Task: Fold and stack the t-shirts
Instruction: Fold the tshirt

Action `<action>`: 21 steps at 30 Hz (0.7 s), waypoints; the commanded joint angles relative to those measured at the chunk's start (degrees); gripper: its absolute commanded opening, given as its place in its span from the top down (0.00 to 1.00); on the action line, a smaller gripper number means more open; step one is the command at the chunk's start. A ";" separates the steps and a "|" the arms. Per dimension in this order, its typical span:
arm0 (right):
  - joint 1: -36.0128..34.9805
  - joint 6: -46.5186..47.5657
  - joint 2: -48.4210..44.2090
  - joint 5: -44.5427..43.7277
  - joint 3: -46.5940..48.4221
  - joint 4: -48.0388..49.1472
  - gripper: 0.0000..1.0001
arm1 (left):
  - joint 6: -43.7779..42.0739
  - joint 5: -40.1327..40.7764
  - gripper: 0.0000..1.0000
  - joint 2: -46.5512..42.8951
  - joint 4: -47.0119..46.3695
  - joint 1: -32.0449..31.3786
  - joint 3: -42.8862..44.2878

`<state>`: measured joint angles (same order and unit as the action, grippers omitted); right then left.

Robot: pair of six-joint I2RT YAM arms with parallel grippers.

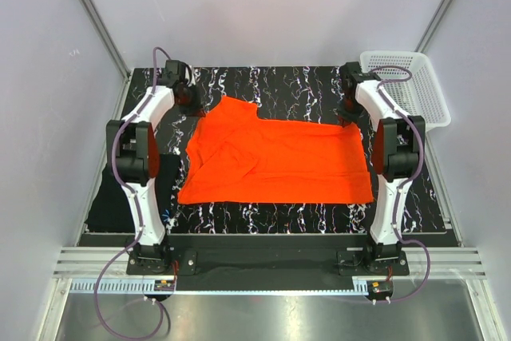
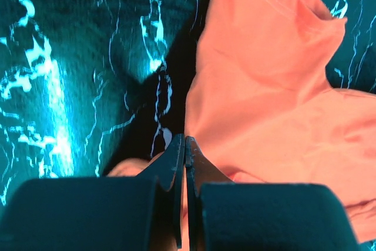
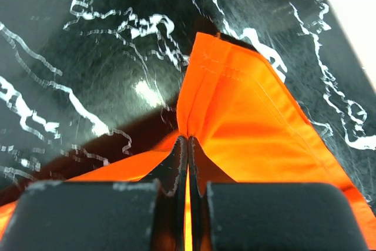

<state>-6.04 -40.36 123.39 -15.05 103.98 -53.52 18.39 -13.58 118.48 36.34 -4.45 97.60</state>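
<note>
An orange-red t-shirt [image 1: 279,161] lies spread across the black marbled mat [image 1: 303,81]. Its left side is rumpled. At the shirt's far left corner, my left gripper [image 1: 189,95] is shut, and orange cloth [image 2: 264,98] shows in the slit between its fingers [image 2: 185,139]. My right gripper [image 1: 349,111] is at the far right corner. In the right wrist view it [image 3: 188,139] is shut on a pinched fold of the hem [image 3: 247,116], which rises from the mat. A black folded t-shirt [image 1: 108,205] lies on the left part of the mat, partly hidden behind the left arm.
A white mesh basket [image 1: 415,85] stands at the back right, beyond the right arm. White walls with metal rails enclose the table on three sides. Both arm bases sit on the near edge.
</note>
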 commanded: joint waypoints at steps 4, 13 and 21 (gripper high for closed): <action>0.07 1.34 -7.99 0.81 -6.50 3.15 1.00 | 0.68 1.10 1.00 -6.50 -0.83 0.05 -4.78; 0.07 -0.16 -14.75 1.95 -14.86 5.35 1.00 | 1.38 5.05 1.00 -12.65 -0.92 -0.12 -9.97; 0.07 1.16 -18.62 0.64 -21.27 6.49 1.00 | 2.53 6.99 1.00 -17.57 -0.22 -0.30 -15.32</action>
<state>-6.04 -39.81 108.60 -13.80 84.66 -48.42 20.40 -9.28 104.66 36.77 -4.54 84.27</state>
